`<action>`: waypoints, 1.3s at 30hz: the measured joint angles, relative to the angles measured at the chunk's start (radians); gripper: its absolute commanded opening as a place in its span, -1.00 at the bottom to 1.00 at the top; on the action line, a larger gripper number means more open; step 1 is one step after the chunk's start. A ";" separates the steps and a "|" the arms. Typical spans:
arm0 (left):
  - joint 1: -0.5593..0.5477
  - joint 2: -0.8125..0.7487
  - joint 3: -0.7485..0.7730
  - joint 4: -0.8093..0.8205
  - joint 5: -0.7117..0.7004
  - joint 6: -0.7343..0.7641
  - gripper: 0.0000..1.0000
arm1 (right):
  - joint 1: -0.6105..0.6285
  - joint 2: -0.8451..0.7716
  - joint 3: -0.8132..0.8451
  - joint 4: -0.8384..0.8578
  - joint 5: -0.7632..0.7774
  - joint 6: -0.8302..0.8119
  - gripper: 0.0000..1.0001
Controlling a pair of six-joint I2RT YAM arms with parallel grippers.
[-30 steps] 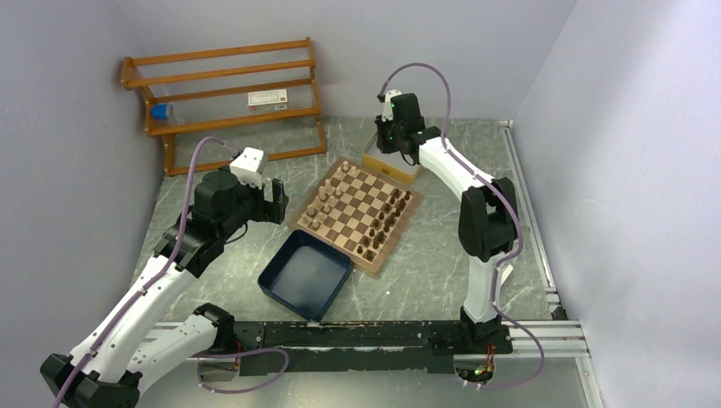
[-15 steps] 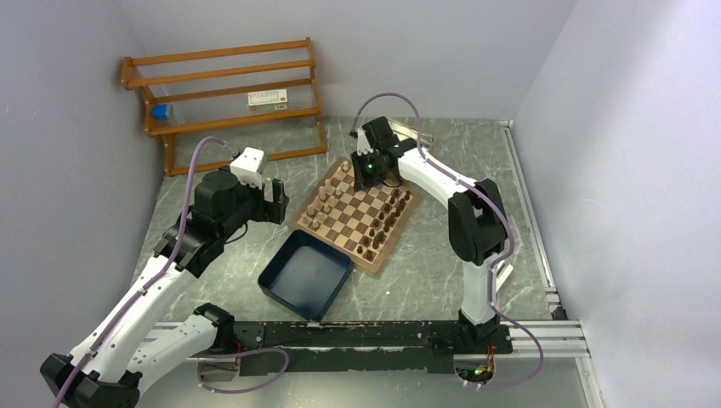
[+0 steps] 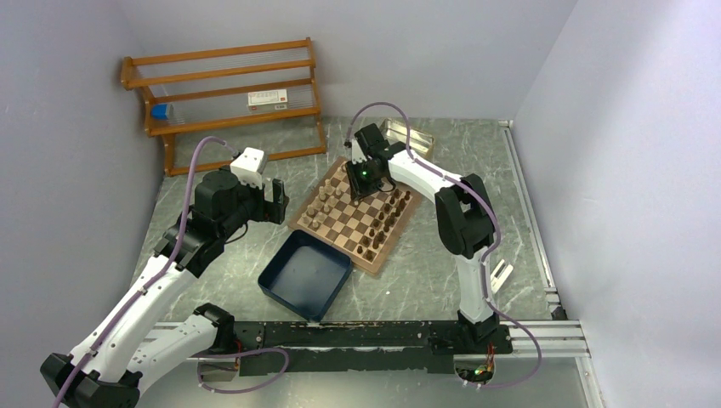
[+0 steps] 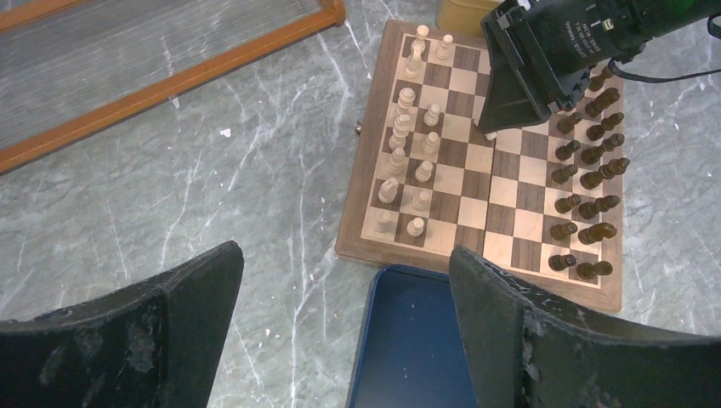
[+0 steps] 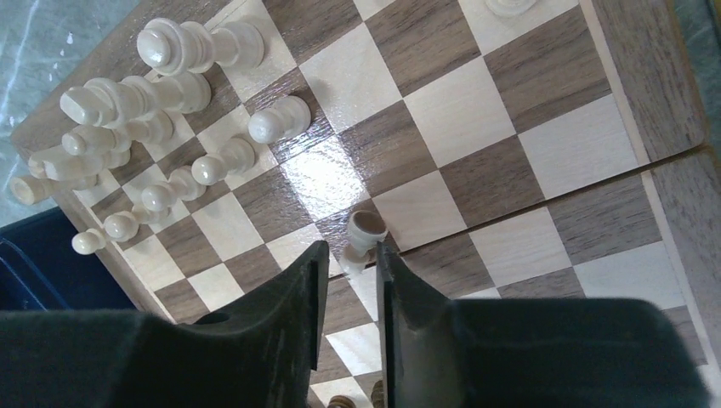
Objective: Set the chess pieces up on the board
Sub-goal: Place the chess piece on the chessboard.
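Observation:
The board (image 3: 353, 212) lies tilted at the table's centre. Light pieces (image 3: 323, 204) stand along its left side and dark pieces (image 3: 383, 223) along its right. My right gripper (image 3: 359, 189) hangs low over the board's far middle squares. In the right wrist view it (image 5: 350, 255) is opening to let go of a light piece (image 5: 366, 229), tilted just above the squares (image 5: 476, 110). My left gripper (image 3: 274, 202) is open and empty, left of the board. In the left wrist view it (image 4: 344, 255) hovers over the marble near the board's edge (image 4: 485, 195).
A navy blue tray (image 3: 306, 274) sits against the board's near corner, with nothing in it. A shiny metal tin (image 3: 400, 132) stands behind the board. A wooden rack (image 3: 229, 93) stands at the back left.
My right arm has swung from over the tin at the back down and left onto the board, bringing the light piece. The tin now shows. My left arm has not moved.

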 measured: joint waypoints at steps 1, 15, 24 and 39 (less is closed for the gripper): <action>0.000 0.000 0.000 0.000 0.000 0.000 0.89 | 0.000 0.000 0.000 0.000 0.002 0.001 -0.33; 0.000 0.000 0.000 0.000 0.000 0.000 0.89 | 0.016 -0.022 -0.039 0.048 0.050 0.030 -0.36; 0.000 0.000 0.000 0.000 0.000 0.000 0.88 | 0.031 -0.036 -0.076 0.091 0.118 0.079 -0.36; 0.000 0.002 0.000 0.000 0.000 0.000 0.84 | 0.031 -0.036 -0.084 0.117 0.150 0.098 -0.25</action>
